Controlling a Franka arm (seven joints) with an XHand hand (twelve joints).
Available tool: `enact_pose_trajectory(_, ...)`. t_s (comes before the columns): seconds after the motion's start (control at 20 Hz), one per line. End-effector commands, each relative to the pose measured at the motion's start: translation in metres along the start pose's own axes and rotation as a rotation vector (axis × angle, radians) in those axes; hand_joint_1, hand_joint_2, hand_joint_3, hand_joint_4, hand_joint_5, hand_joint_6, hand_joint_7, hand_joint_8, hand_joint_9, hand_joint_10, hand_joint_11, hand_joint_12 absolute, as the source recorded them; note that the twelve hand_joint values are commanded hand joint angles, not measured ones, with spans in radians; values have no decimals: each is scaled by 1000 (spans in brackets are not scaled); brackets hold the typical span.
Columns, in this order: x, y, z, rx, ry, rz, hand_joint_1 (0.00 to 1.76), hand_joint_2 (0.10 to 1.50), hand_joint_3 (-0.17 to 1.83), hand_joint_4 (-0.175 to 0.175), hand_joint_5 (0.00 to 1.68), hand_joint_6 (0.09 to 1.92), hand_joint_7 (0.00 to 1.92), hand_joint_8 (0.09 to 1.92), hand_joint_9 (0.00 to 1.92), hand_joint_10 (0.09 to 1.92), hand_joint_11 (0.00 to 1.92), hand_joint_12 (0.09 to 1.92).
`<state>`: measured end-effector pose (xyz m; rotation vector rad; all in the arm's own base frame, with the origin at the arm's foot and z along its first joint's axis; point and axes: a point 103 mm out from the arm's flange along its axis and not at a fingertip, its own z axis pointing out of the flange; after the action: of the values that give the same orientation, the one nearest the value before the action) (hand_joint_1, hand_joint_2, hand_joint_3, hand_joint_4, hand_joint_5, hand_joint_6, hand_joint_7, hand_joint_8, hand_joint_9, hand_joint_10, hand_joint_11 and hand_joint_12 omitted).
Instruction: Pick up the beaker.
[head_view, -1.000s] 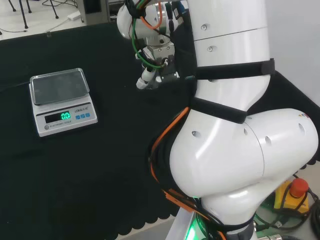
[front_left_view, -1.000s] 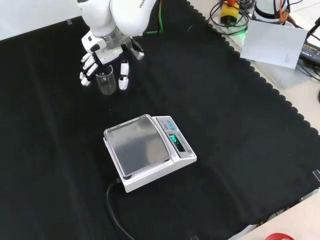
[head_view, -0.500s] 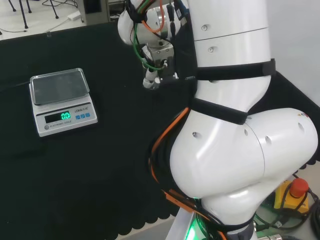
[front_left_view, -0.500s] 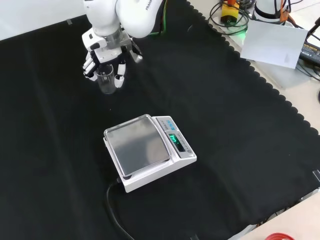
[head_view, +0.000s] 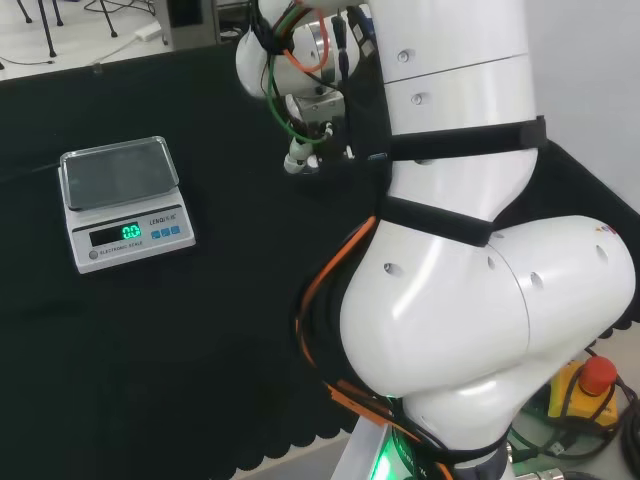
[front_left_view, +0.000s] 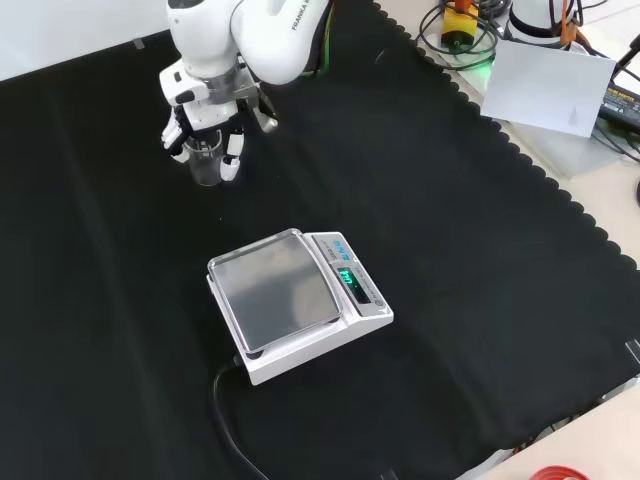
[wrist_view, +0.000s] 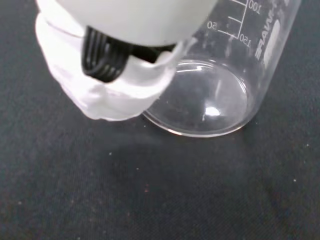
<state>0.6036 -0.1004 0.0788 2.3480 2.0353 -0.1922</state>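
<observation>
The hand (front_left_view: 205, 125) has drawn in since a second ago, fingers (front_left_view: 231, 158) and thumb now curled against the clear beaker (front_left_view: 206, 165), which stands on the black cloth (front_left_view: 420, 200) beyond the scale (front_left_view: 295, 300)

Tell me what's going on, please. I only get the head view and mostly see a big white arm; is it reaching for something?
Observer: Yes. In the front view the hand is round a clear beaker, fingers on either side.
Operator: Is the beaker in the air?
Observer: Not as far as I can see; the wrist view shows its base on the black cloth.
Operator: Anything in it?
Observer: It looks empty in the wrist view.
</observation>
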Motion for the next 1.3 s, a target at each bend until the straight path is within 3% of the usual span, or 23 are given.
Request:
enact_pose_trajectory(0.05, -1, 0, -1, 0, 11, 0, 1156, 744, 766, -175, 975, 1210, 786, 1219, 1050, 1047, 1207, 828)
enact_pose_trajectory(0.8, 7, -9, -43, -30, -5, -22, 1155, 732, 790, -175, 978, 1219, 789, 1233, 1061, 1050, 1204, 817)
enact_pose_trajectory(1.15, 43, -17, -80, -66, -8, -83, 1156, 726, 801, -175, 981, 1220, 790, 1237, 1066, 1051, 1202, 814)
enact_pose_trajectory(1.3, 69, -26, -105, -91, -22, -116, 1156, 723, 806, -175, 983, 1219, 791, 1238, 1067, 1052, 1201, 813)
